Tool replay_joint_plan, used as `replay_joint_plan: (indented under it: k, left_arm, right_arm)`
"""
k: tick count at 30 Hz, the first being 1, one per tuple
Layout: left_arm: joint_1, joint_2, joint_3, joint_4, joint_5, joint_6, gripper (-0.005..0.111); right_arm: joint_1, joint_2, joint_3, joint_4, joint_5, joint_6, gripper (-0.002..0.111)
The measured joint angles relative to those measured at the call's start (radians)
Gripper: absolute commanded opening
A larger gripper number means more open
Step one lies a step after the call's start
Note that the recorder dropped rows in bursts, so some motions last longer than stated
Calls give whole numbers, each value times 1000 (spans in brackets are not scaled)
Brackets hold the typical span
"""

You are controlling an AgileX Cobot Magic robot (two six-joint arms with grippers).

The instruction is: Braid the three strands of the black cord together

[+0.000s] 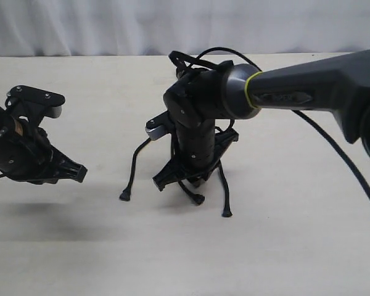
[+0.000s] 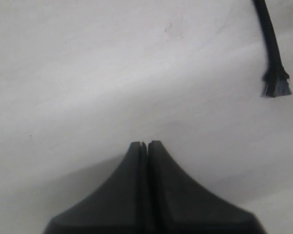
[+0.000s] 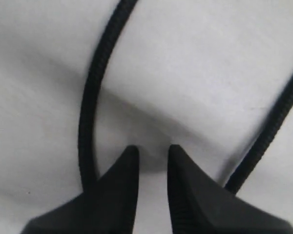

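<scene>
Robot lab bench, going by the setup. Plain cream tabletop (image 1: 283, 246) lies under the right gripper (image 1: 180, 182). White pleated curtain (image 1: 80, 24) hangs as a backdrop beyond the gripper, along the table's far edge. The grey-black right arm (image 1: 308, 86) carries the gripper, and the left arm (image 1: 18, 148) sits well off to its side. An exposed black cable (image 1: 333, 148) trails from the right arm.

Soft even light, blurry wrist close-ups

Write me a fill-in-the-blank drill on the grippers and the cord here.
The left gripper is ___, holding nothing.
A strand passes each side of the right gripper, whose jaws are ___.
In the exterior view the black cord shows ___ loose tips on the table.
Missing: shut; open; three.
</scene>
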Motion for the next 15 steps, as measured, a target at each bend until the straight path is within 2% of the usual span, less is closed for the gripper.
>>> replay_joint_plan:
  k: [4,7,13,15]
  left_arm:
    - [0,0,0,0,0,0,0]
    - [0,0,0,0,0,0,0]
    - [0,0,0,-8,0,0,0]
    - [0,0,0,-8,0,0,0]
  right_arm:
    - [0,-35,-4,-13,5,0,41]
    - [0,-71,-8,12,3,-8,52]
    - [0,-44,-13,161,-37,-105,51]
    - [0,-16,-13,170,-27,-106,42]
